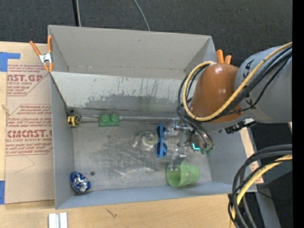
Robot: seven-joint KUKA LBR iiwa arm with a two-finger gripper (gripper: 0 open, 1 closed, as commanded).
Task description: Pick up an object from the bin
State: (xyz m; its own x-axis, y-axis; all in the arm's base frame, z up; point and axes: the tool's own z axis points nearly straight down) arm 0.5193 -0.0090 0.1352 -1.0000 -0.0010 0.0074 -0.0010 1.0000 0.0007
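Observation:
My gripper (pixel 177 144) hangs low over the right part of the bin floor, its metal fingers standing apart with nothing seen between them. A blue plastic clip-like piece (pixel 161 139) lies just left of the fingers, close to them. A translucent green cup (pixel 183 175) lies on its side right below the gripper, and the lower fingertip (pixel 174 165) is at its rim. A clear crumpled plastic piece (pixel 144 141) rests left of the blue piece.
A green toy brick (pixel 109 120) and a small yellow and black tape measure (pixel 72 120) lie along the back wall at the left. A blue and white crumpled ball (pixel 80 182) sits in the front left corner. The arm's orange cover and cables overhang the bin's right side.

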